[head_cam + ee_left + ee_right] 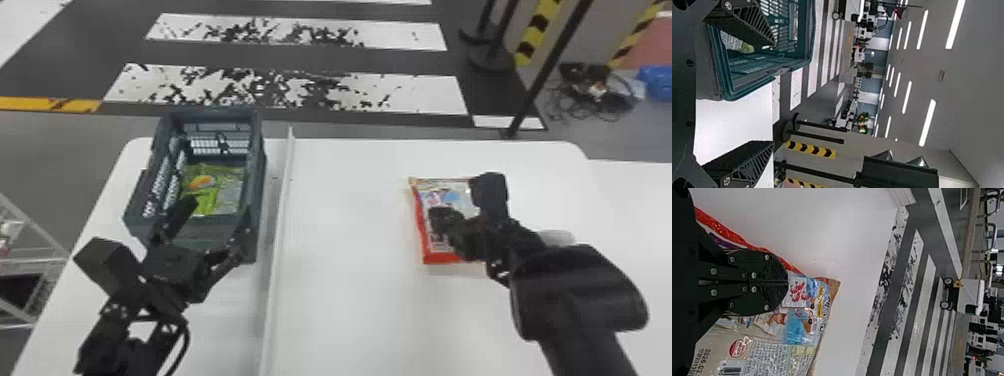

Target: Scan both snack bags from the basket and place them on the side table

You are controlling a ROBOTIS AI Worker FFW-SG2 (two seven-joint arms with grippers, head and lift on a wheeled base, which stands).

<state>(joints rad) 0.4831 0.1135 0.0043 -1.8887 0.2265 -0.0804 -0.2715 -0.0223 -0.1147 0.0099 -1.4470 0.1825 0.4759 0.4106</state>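
While lying flat on the white table [350,225], not to be listed as an item in hand: one red-edged snack bag [445,192], out of the basket [257,175], partly covered by the right gripper [787,282]. Right gripper: fingers together, nothing seen between; contact with the bag, cannot tell. Green snack bag [215,187]: inside the basket, toward the far end. Left gripper [773,93]: fingers apart, empty, at the basket's near end. Step in hand, by judgement: handling of the first bag; scanned or unscanned, cannot tell. Next move, by judgement: parting the right fingers, straddling a bag edge, pinching for the lift. Thereafter: left fingers down around the green bag, then scan and set-down
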